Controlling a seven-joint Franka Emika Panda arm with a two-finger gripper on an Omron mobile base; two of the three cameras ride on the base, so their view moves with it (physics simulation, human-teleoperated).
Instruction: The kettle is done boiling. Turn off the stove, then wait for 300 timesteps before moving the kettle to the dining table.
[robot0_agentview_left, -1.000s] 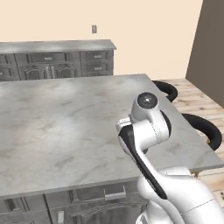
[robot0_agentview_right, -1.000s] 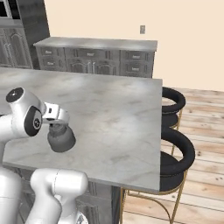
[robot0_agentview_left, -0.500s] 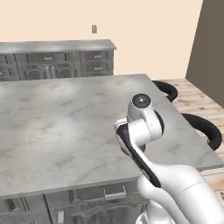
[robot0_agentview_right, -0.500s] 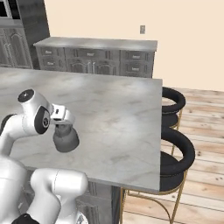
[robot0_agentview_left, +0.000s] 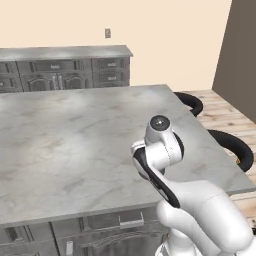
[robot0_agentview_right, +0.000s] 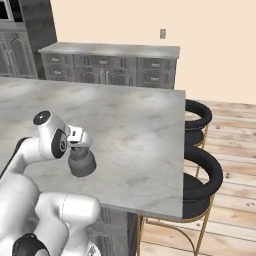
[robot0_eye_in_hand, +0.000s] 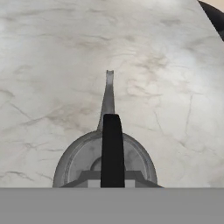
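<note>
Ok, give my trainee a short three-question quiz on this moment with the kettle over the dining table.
1. True or false: the gripper is shut on the kettle.
2. The kettle is over which surface? A) stove B) dining table C) wall counter
3. Fill in: in the hand view the kettle's ___ points away across the marble.

Key: 1 true; 2 B; 3 spout

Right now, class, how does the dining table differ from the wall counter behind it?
The dining table is a broad slab; the wall counter is narrow. The dining table has black stools along one side; the wall counter stands against the wall. The kettle hangs over the dining table. Both have pale marble tops and dark grey fronts.
</note>
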